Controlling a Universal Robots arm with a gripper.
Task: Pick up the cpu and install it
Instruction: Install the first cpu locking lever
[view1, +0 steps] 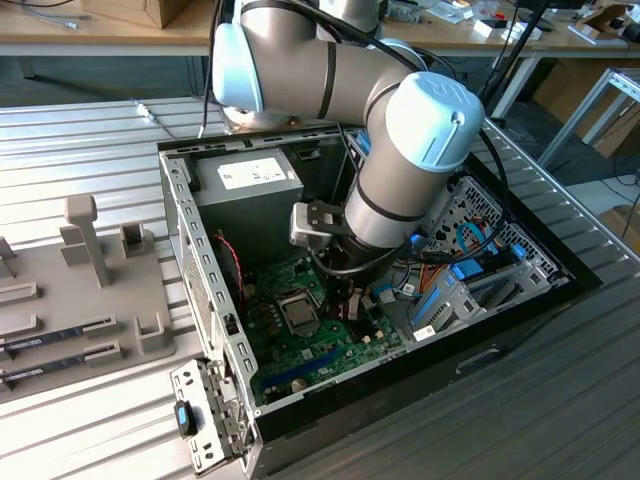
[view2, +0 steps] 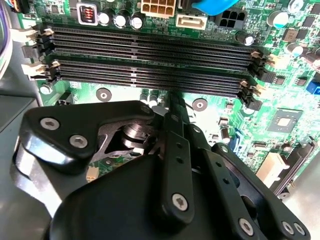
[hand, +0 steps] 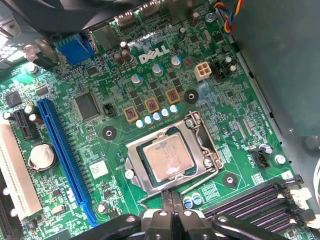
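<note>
The black metal gripper (hand: 171, 200) hangs low over the green motherboard (hand: 115, 150) inside the open grey computer case (view1: 185, 215). In the first wrist view its 2 thin black fingers (hand: 167, 201) stand pressed together, side by side, with nothing between them. Their tips end just at the edge of the square silver metal socket frame (hand: 134, 172).

Just beyond the fingertips lies the cpu (hand: 167, 156), a small flat square chip with a dull silvery top plate. It rests inside the socket frame, flat and square to it, so it seems already placed in its seat. The frame looks closed around it, and a thin lever wire (hand: 200, 181) lies beside it. From the gripper the cpu lies straight ahead, near but not touched.

Farther from the socket stand 3 small copper coils (hand: 151, 106). The long blue slot (hand: 62, 152) runs beside the socket, well apart.
</note>
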